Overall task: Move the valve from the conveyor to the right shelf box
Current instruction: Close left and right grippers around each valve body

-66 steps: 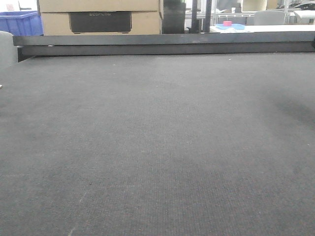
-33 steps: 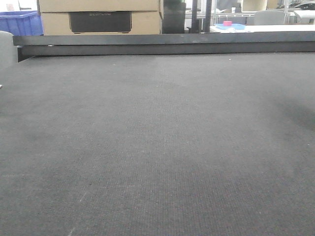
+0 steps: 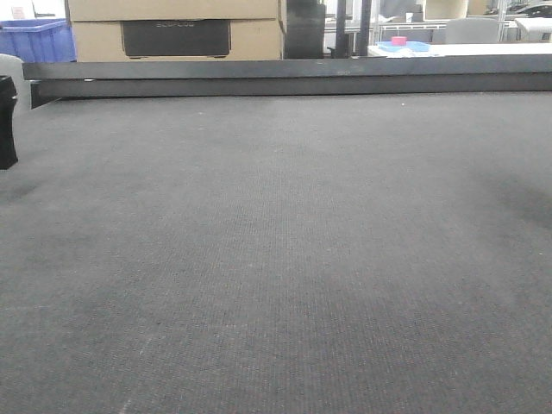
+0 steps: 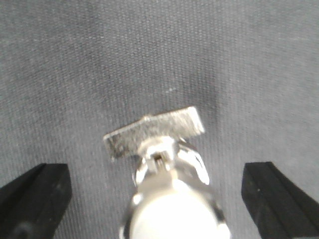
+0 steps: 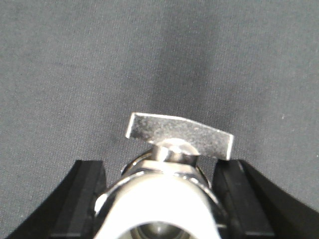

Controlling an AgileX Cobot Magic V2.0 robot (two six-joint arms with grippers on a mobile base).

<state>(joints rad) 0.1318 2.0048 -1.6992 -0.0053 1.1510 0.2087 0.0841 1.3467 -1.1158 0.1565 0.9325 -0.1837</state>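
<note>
In the front view, the belt [image 3: 276, 259] fills most of the frame, and a dark rail [image 3: 285, 82] is seen across its far edge at 12 o'clock. Behind the rail, a cardboard box [image 3: 95, 39] and a blue bin [image 3: 34, 39] are seen toward 11 o'clock. A black object [image 3: 7, 121] is cut off by the edge at 9 o'clock; what it is cannot be told. No valve is seen in this view.

In the left wrist view, a valve [image 4: 169, 199] is shown at 6 o'clock, blurred, with its flat handle [image 4: 154, 132] near the centre, tilted up toward 3 o'clock. The left gripper [image 4: 155, 172] is spread wide: its fingers [image 4: 37, 196] are set at 8 and 4 o'clock, and bare belt is seen between each and the valve.

In the right wrist view, a valve [image 5: 159, 199] is shown at 6 o'clock, its handle [image 5: 179, 135] sloping down toward 3 o'clock. The right gripper [image 5: 162, 169] is clenched on it, with the fingers [image 5: 82, 199] pressed against both sides. Whether one valve is shown in both wrist views cannot be told.
</note>
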